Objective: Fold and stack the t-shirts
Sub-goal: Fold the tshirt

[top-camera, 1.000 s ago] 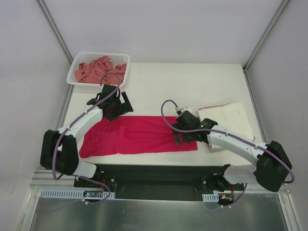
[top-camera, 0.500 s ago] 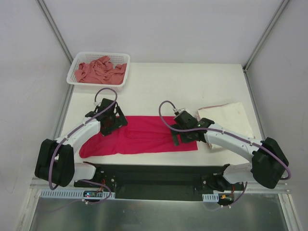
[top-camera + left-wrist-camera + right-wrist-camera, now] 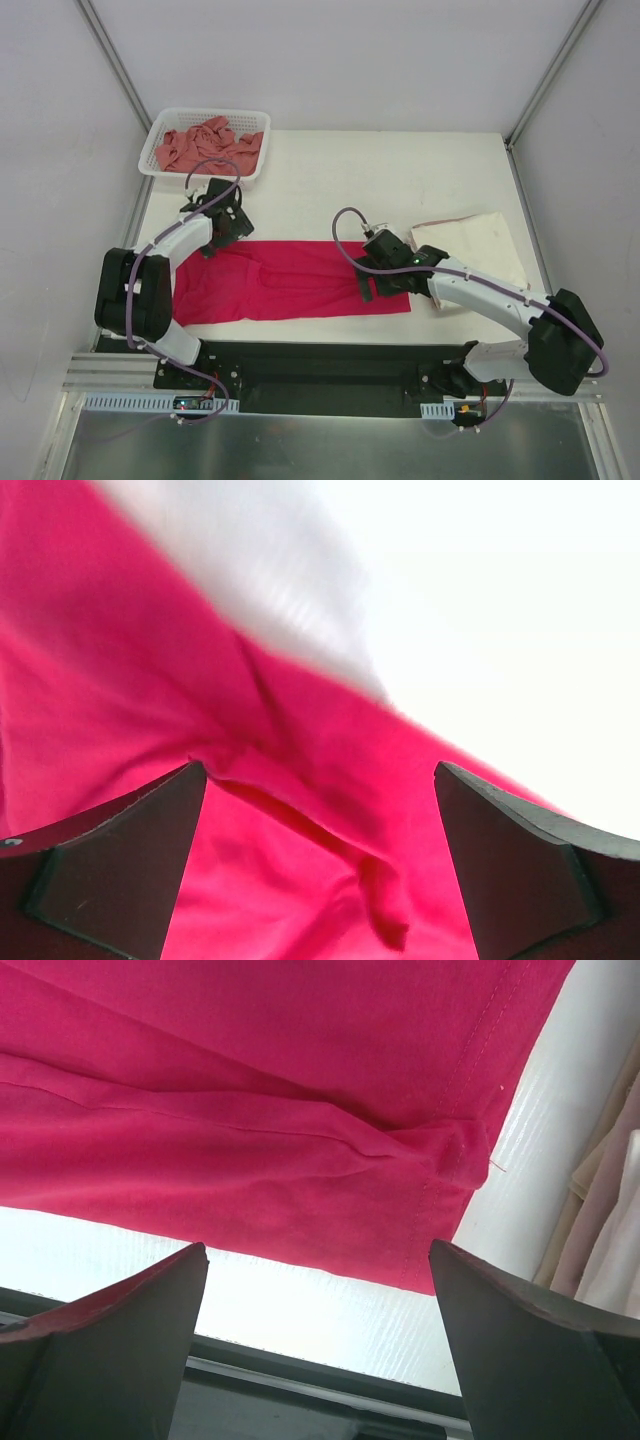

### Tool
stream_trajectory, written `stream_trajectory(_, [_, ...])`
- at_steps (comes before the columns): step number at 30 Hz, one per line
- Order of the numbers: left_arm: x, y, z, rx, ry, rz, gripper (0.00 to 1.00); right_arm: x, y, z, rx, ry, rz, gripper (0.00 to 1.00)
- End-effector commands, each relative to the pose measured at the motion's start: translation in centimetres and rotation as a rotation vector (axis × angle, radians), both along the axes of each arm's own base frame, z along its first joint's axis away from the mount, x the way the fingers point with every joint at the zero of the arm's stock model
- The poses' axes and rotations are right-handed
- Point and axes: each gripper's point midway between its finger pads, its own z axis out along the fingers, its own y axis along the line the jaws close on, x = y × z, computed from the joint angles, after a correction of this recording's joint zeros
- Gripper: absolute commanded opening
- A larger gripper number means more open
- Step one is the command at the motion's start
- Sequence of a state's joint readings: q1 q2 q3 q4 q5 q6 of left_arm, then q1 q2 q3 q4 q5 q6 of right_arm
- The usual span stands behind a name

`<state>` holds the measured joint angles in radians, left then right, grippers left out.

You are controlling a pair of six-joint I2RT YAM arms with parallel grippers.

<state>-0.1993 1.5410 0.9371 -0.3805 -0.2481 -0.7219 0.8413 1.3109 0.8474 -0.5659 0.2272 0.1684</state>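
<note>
A: Place of the magenta-red t-shirt (image 3: 290, 280)?

B: Spread flat as a long band along the near side of the bench (image 3: 380, 180), with a few creases across the middle.

A: And the left hand (image 3: 222, 222)?

B: Over the shirt's far left corner, right at the border of red cloth and bare bench. Wide open, gripping nothing.

A: And the right hand (image 3: 385, 280)?

B: Above the shirt's stitched right end, toward the near edge. Spread just as wide, holding nothing.

A: Touching the cloth?

B: Cannot tell, for either one.

A: Whereabouts of the others?

B: The cream-white t-shirt (image 3: 480, 245): folded on the right of the bench, just beside the red end, with a strip of bare bench between. The salmon-pink t-shirt (image 3: 205, 145): crumpled inside the white mesh basket (image 3: 160, 165) at the far left corner.
</note>
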Motion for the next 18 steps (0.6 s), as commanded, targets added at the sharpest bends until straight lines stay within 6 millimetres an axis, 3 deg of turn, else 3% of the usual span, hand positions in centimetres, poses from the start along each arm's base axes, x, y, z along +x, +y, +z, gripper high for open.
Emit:
stream_trajectory(1, [3.7, 2.4, 3.3, 0.135, -0.099, 0.01, 0.99, 0.3, -0.4, 1.2, 0.021, -0.046, -0.032, 0.97])
stream_trajectory(5, [6.1, 2.6, 4.6, 0.151, -0.126, -0.017, 0.99, 0.2, -0.9, 1.3, 0.015, -0.055, -0.038, 0.97])
stream_trajectory(9, [5.9, 1.6, 5.0, 0.097, -0.136, -0.032, 0.99, 0.3, -0.9, 1.4, 0.019, -0.065, -0.046, 0.97])
stream_trajectory(11, [4.3, 1.4, 4.4, 0.071, -0.121, -0.019, 0.99, 0.4, -0.7, 1.5, 0.03, -0.069, -0.046, 0.97])
stream_trajectory(12, [3.6, 1.4, 5.5, 0.056, -0.153, -0.012, 0.99, 0.4, -0.5, 1.6, 0.035, -0.067, -0.041, 0.97])
stream_trajectory(14, [0.8, 1.1, 4.4, 0.025, -0.133, -0.004, 0.99, 0.5, -0.4, 1.7, 0.04, -0.068, -0.035, 0.97])
stream_trajectory(15, [0.0, 0.9, 5.7, -0.001, -0.18, -0.009, 0.99, 0.5, -0.3, 1.6, 0.038, -0.067, -0.03, 0.97])
stream_trajectory(16, [-1.9, 0.9, 4.2, -0.008, -0.146, -0.015, 0.99, 0.5, -0.3, 1.6, 0.037, -0.067, -0.025, 0.97])
stream_trajectory(18, [-3.6, 0.7, 4.7, -0.042, -0.179, -0.024, 0.99, 0.5, -0.1, 1.3, 0.035, -0.058, -0.023, 0.97])
